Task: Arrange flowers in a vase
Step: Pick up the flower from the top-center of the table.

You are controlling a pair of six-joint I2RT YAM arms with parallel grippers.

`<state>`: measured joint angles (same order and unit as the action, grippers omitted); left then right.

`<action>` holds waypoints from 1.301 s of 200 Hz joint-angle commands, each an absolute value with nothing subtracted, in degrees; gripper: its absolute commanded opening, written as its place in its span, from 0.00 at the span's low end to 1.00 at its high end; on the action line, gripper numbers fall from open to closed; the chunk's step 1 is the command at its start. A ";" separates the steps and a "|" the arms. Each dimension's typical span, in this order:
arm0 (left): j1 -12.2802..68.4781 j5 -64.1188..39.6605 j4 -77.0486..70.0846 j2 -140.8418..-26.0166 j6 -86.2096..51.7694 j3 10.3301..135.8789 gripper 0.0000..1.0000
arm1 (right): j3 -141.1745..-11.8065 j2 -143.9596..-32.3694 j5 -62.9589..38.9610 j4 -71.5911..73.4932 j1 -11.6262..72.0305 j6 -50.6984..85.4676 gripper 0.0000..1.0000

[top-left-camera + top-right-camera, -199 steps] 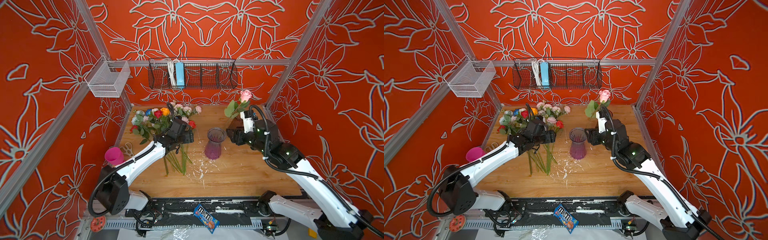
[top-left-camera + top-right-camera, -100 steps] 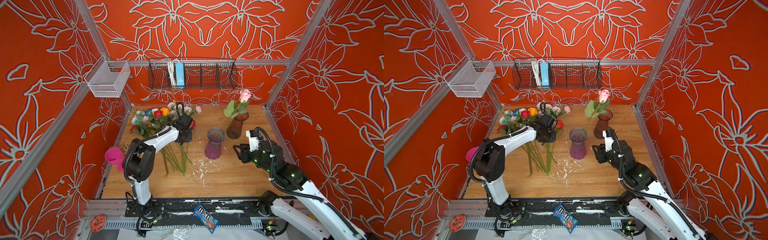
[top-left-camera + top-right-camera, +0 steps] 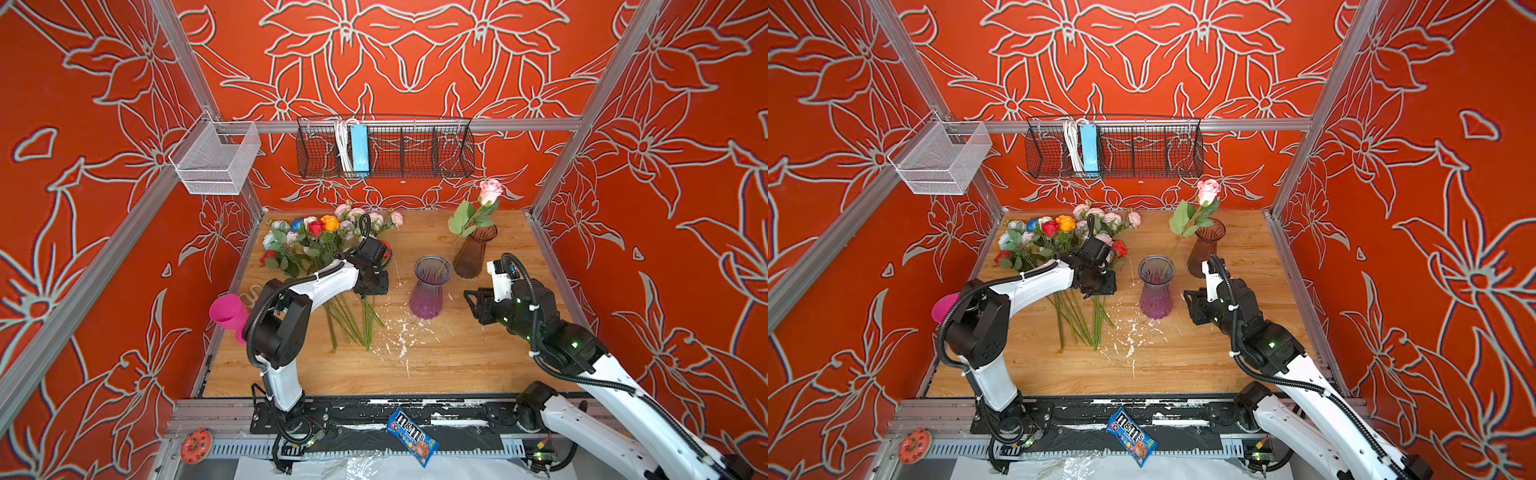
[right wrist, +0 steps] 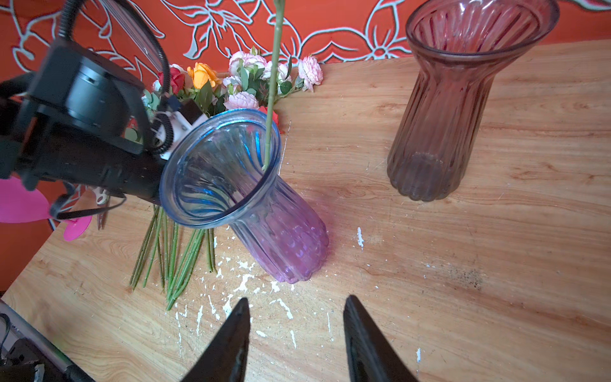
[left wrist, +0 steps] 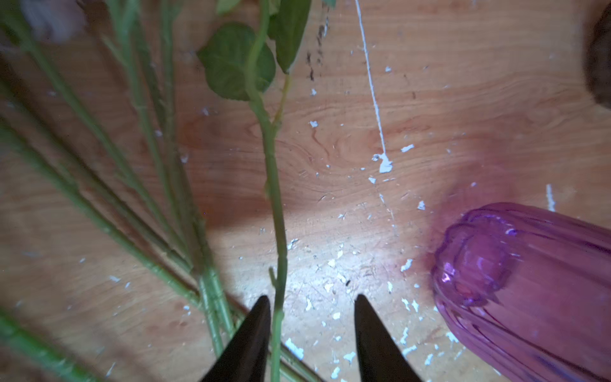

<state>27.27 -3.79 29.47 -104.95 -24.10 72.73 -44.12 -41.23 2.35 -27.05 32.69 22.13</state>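
A purple glass vase [image 3: 430, 286] [image 3: 1156, 291] [image 4: 251, 185] stands mid-table. A single pink rose [image 3: 490, 191] [image 3: 1207, 191] has its green stem [image 4: 272, 82] in that vase and leans back over a brown vase [image 3: 473, 251] [image 4: 463, 106]. The other flowers [image 3: 316, 237] [image 3: 1054, 232] lie in a pile at the back left, stems toward the front. My left gripper [image 3: 372, 289] [image 5: 312, 301] hangs low over those stems, open, with one stem [image 5: 276, 231] running between its jaws beside one finger. My right gripper [image 3: 471, 297] [image 4: 296, 302] is open and empty, right of the purple vase.
A pink cup [image 3: 228, 313] sits at the table's left edge. White flakes [image 3: 399, 332] litter the wood in front of the purple vase. A black wire basket [image 3: 384, 147] hangs on the back rail and a white mesh basket [image 3: 214, 160] on the left rail. A candy packet [image 3: 411, 436] lies on the front rail.
My right arm has drawn back from the rose and the brown vase toward the front right. My left gripper has shifted over the stems and its jaws have narrowed.
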 commanded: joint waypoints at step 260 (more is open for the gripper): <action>40.89 -7.49 -7.44 -65.83 -8.57 67.96 0.00 | -34.10 -26.96 5.52 -18.14 32.61 26.89 0.73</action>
